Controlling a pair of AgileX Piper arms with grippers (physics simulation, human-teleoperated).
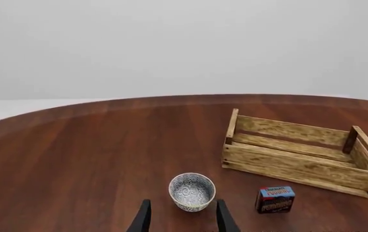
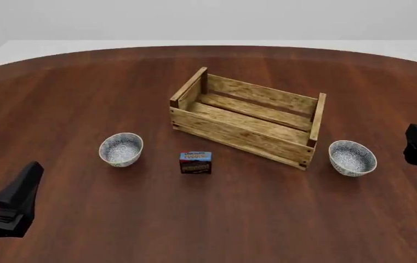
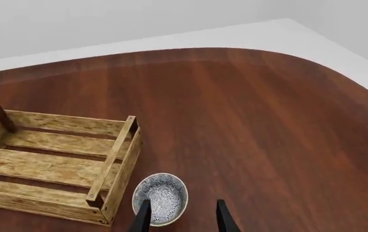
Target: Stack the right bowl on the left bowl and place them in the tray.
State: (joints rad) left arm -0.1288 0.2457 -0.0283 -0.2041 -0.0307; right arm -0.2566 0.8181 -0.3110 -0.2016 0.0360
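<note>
— What's on the round, dark reddish-brown wooden table [image 2: 76,82] from where you stand?

— In the middle sits the large rectangular tray of light wooden slats with darker corner posts [image 2: 246,118], turned at a slant, with nothing inside it. Left of it, well apart, stands the left bowl, small, round, white with a fine blue-grey speckle [image 2: 121,149]. It is upright on the bare wood.

— And its twin?

— The right bowl, the same small white speckled kind [image 2: 352,158], is upright too, just beside the tray's near right corner but not touching it. Between the left bowl and the tray, close to the tray's front wall, stands a small dark pudding box with a blue top band [image 2: 195,163].

— Where are the arms?

— Both are low at the near edge. The left claw [image 1: 182,220] hangs short of the left bowl, and from its own camera the two black fingers are spread, the bowl showing beyond the gap between them, untouched. The right claw [image 3: 182,218] is likewise spread, holding nothing; the right bowl lies just beyond its fingers, nearer one of them, with the tray's end wall alongside it.

— From the front, can you see those fingers?

— Both of the left claw's at the left edge, and only part of the right claw's at the right edge.
</note>
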